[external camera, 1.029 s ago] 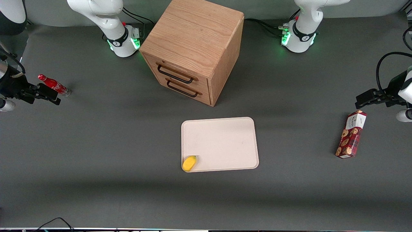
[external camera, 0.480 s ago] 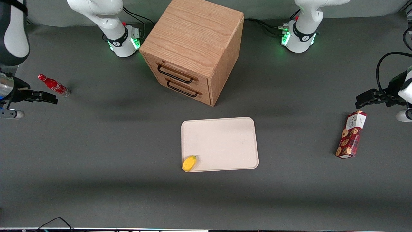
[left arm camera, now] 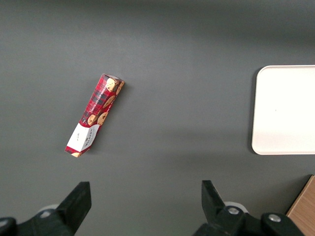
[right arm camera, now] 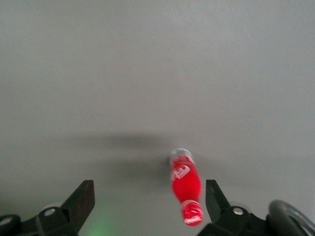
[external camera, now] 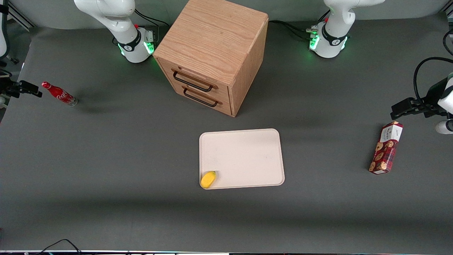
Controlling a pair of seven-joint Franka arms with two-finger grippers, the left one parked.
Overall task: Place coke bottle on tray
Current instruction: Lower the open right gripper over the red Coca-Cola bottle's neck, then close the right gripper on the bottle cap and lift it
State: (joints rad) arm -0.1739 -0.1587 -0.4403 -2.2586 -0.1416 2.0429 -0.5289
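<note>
Front view shows the gripper spread wide, empty, seemingly hovering just beside the coke bottle, which stands at ten o'clock from the tray.

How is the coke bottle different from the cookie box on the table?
The coke bottle is slim, round and red with white lettering; the cookie box is larger, square-edged and printed with cookies. The bottle stands upright by the open gripper; the box lies flat toward the parked arm's end. Both are off the tray.
</note>
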